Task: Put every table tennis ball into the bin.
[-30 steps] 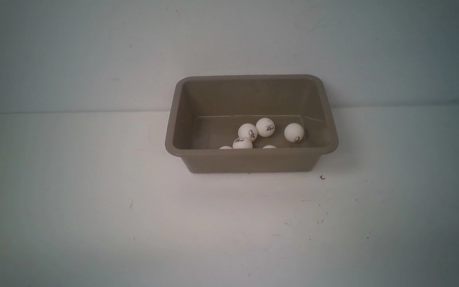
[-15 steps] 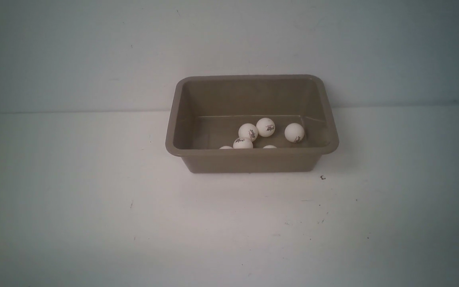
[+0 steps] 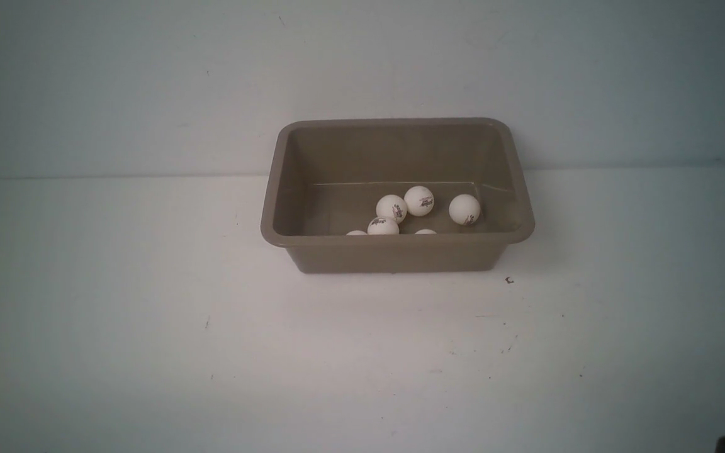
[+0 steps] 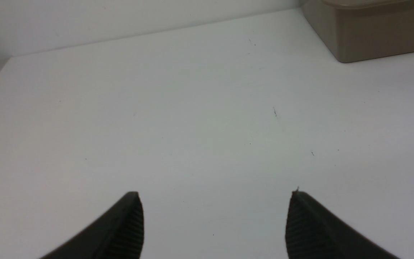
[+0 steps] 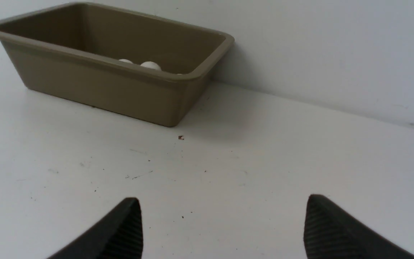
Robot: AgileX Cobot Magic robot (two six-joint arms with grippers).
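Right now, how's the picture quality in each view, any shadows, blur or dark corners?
Front view: dim corners, a brighter patch on the table, the bin sharp with soft shadow at its base. Left wrist view: even light, the left pincer dark and slightly soft. Right wrist view: a faint shadow beside the bin.

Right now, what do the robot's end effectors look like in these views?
Only the finger ends show. The left end effector has two matte black fingers tapering to blunt tips, with fine ribbing on the inner faces. The right end effector looks alike. No cables, markings or arm links are visible.
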